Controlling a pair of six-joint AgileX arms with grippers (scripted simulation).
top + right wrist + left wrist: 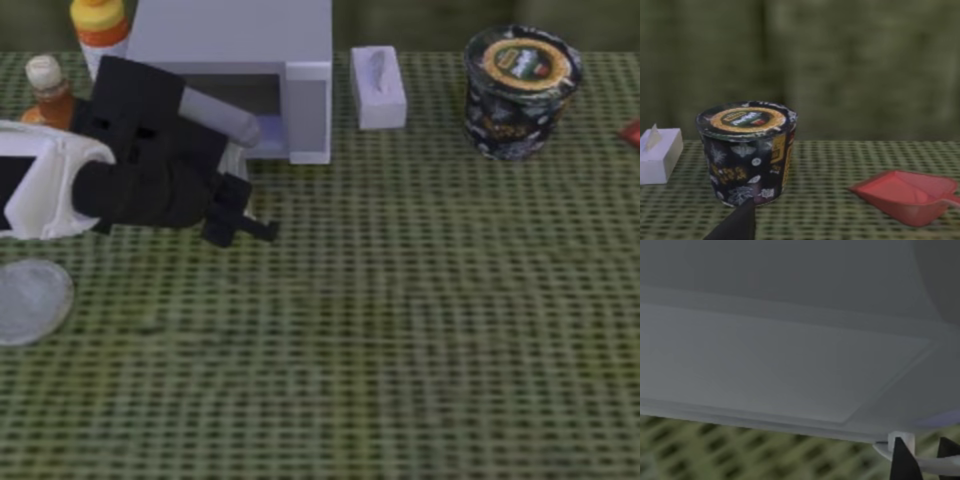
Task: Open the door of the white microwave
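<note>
White microwave [240, 40] at the table's back left; door [215, 112] swung out, cavity exposed; left gripper [232, 165] at the door's outer edge, fingers [902, 462] clamped on the thin handle [912, 462]; right arm not seen from above, claw state cannot tell.

My table [420, 340], under green woven cloth, carries the white microwave [240, 40], tissue box [378, 88], noodle cup [522, 90], red scoop [905, 195] and two bottles [100, 30].

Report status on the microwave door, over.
Left gripper at the boxy white microwave, fingers astride the door handle. White grey-windowed door swung partly open. Right arm out of top view. Nothing obstructing.
</note>
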